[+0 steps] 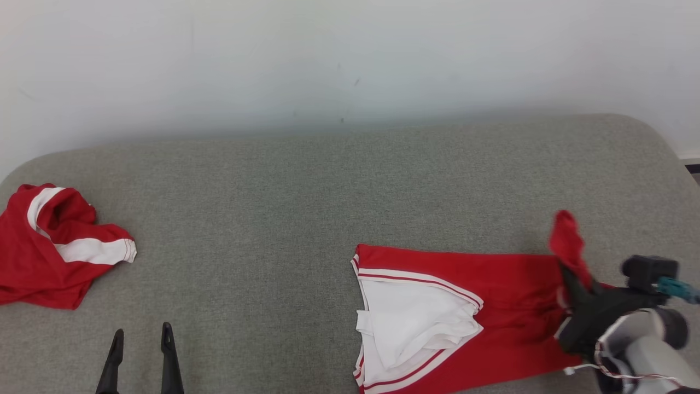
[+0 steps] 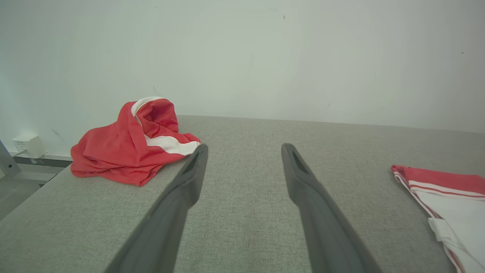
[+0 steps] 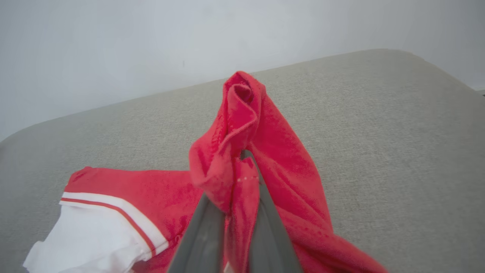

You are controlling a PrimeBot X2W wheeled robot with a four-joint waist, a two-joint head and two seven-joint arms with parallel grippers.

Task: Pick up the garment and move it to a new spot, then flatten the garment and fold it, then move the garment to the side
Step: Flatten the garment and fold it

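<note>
the red-and-white garment lies on the right part of the grey fabric-covered surface, mostly spread but not flat: its white-trimmed opening faces the middle of the surface, with a white inner layer rumpled inside it, and its right edge is pulled up off the cloth. that raised edge is there because the right gripper is pinching it. the right wrist view shows the two dark fingers closed tight together with a bunched ridge of red fabric caught between them and spilling over their tips. holding a corner this way looks like the means to tug the piece smooth or turn it over for a fold, so i judge the step in hand to be flattening or an early fold, with the carry to the side not yet done. the right arm reaches in from the lower right, its pale forearm low and the fingers angled up and inward, lifting the fabric only a little above the surface. the left gripper hangs near the front edge at the lower left, jaws spread wide and holding nothing, fingers pointing toward the wall. it is well apart from the task garment. a second crumpled red garment sits in a heap at the far left edge, touched by neither gripper.
</note>
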